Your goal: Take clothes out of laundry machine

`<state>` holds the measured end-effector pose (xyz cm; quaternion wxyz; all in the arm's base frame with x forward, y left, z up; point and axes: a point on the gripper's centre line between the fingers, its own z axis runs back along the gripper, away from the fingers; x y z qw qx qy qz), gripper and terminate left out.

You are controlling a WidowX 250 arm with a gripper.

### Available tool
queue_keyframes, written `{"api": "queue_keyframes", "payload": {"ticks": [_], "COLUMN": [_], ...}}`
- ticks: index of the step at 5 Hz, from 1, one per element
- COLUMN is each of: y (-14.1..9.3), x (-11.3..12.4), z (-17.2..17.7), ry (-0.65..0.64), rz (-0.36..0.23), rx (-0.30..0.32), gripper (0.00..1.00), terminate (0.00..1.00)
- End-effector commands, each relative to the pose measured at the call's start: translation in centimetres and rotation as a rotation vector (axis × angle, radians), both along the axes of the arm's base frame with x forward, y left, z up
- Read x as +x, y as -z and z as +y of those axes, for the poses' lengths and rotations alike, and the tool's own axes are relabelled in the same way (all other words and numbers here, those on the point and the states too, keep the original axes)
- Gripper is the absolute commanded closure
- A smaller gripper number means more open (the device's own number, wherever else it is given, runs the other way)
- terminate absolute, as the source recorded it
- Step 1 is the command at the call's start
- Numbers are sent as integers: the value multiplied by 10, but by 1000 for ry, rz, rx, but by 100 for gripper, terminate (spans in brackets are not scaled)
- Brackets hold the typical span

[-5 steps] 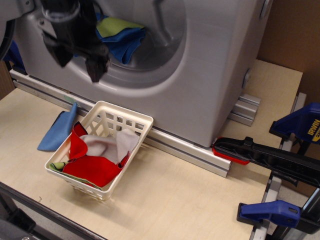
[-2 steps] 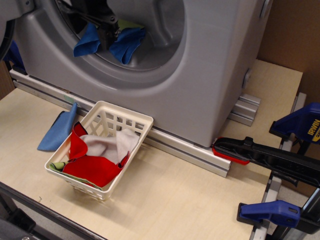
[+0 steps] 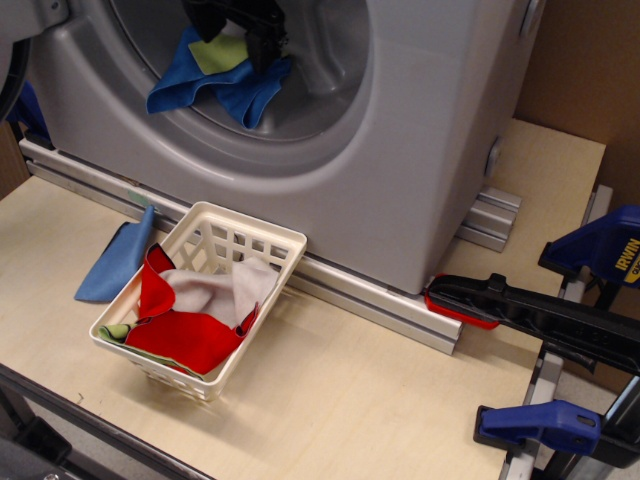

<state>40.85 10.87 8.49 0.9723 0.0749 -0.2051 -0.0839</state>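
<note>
While your gripper (image 3: 262,30) sits deep in the drum opening, its dark body is right above the clothes, and its jaws are apart, not closed on fabric. Just under it lies the small yellow-green cloth (image 3: 220,52), resting on the bright-blue cloth (image 3: 205,85), which spreads over the lower lip of the opening. Both are inside the light-grey laundry machine (image 3: 400,150). Below the machine, on the wooden table (image 3: 350,400), you see a white basket (image 3: 255,240) holding a red cloth (image 3: 185,335) and a white cloth (image 3: 215,290). A paler blue cloth (image 3: 115,260) lies flat just left of the basket.
</note>
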Motion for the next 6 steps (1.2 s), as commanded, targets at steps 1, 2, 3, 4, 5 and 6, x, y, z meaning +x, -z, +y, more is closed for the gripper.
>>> {"api": "queue_keyframes", "payload": {"ticks": [1,2,3,4,5,6], "y": [4,11,20,23,27,23], "x": [29,18,8,-10,-28,-40], "z": [-1,6,9,5,5,4], "ry": [-7,-33,-60,-62,-55,-48], "rz": [64,68,100,102,85,49], "rx": [31,0,-2,27,44,51], "gripper": [0,0,100,100,100,100], "terminate": [0,0,0,0,0,0]}}
